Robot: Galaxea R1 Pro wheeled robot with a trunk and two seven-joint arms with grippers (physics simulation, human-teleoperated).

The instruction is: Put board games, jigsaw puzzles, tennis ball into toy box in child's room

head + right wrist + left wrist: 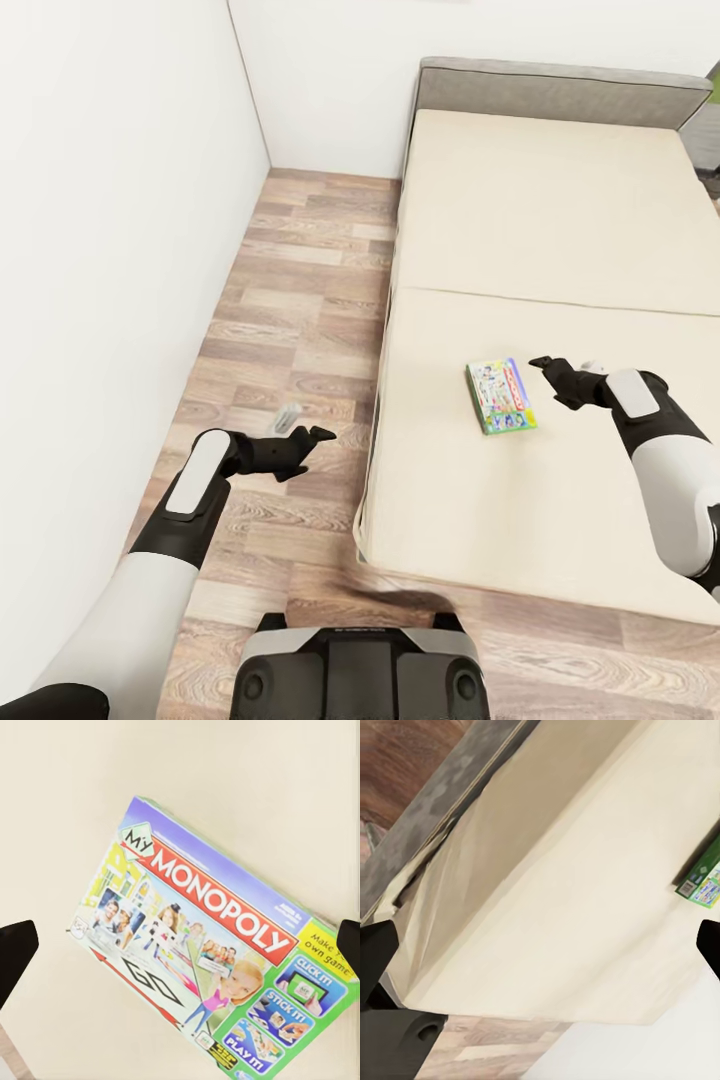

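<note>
A: Fingers of right gripper spread wide, dark tips at opposite edges of right wrist view, nothing pinched, nothing touched.

B: Under them?

A: Monopoly box, flat on cream mattress of bed, face up, turned at an angle. In head view same box just beside right gripper, apart from it, toward the left arm's side. Sits in nearer half of mattress, past the seam across the bed.

B: Left side?

A: Left gripper held over wood plank floor, beside bed edge, well apart from box. Fingers parted too, black tips at both edges of left wrist view, holding nothing. Between them: mattress corner, dark grey base, strip of floor. Green edge of box seen at far side of that view.

B: Anything else on floor?

A: Small pale grey object just behind left gripper, too small to identify. White wall along left, grey headboard at far end of bed. Robot base at bottom centre.
</note>
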